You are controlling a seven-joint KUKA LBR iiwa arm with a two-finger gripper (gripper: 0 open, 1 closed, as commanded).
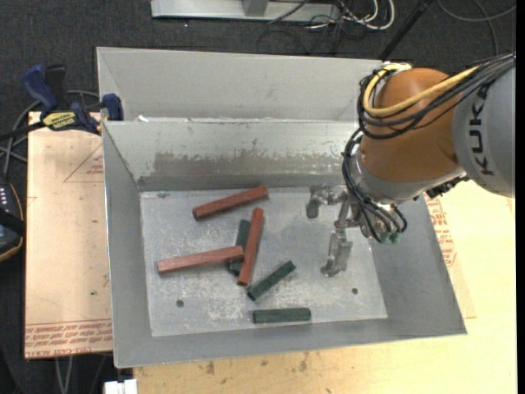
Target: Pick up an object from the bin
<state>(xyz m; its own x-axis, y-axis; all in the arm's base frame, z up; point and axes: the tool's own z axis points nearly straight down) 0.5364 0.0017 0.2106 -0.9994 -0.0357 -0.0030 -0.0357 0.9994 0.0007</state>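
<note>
Your gripper (326, 231) hangs low over bare floor in the right half of the bin (123, 220). Its two fingers are spread apart with nothing between them. The thing nearest to it is a tilted dark green bar (271, 279), lying toward the bin's middle and clear of the fingers. A second green bar (281, 315) lies flat along the near edge. Further toward the left wall you see a loose cluster. An upper red-brown bar (231, 203) lies near the far wall. A steep red-brown bar (253, 245) lies beside a third green bar (242, 238). A long red-brown bar (199, 261) meets those two at its right end.
</note>
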